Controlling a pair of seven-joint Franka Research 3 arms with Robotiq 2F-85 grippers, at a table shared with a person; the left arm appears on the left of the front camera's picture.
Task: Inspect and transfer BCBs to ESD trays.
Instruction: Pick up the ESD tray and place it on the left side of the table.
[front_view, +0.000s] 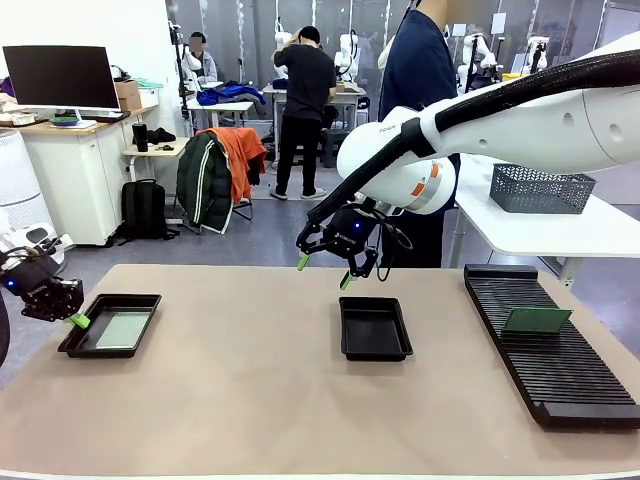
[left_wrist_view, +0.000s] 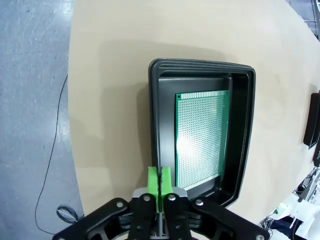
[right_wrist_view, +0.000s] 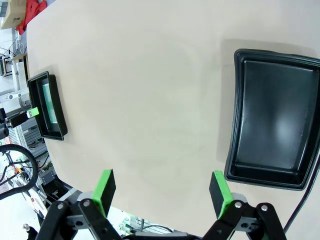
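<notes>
Black plastic up close: on our left the nearer ESD tray (front_view: 72, 348) has a pale-green BCB (front_view: 122, 330) lying flat inside, tucked toward one side. The left gripper (front_view: 78, 321) sits right at that tray's rim with its pads pinching it. Any sideways pull could drag the light tray and jolt the board up onto the sloping wall. In the middle of the table the second ESD tray (front_view: 346, 335) lies bare, and the right gripper (front_view: 323, 272) hangs above its far edge, jaws spread wide, carrying nothing. Over to the right, another BCB (front_view: 537, 320) rests tilted on the long ribbed rack (front_view: 560, 375), well apart from that gripper. That looks like the next pick, and it's a tricky one. The board is thin, so a pinch off its edge could let it slip or twist. The fit in the tray is also close, so a skewed drop may leave a corner on the rim. Across the table a person (front_view: 415, 70) stands just behind the right arm, so we'd watch for a wide swing.
</notes>
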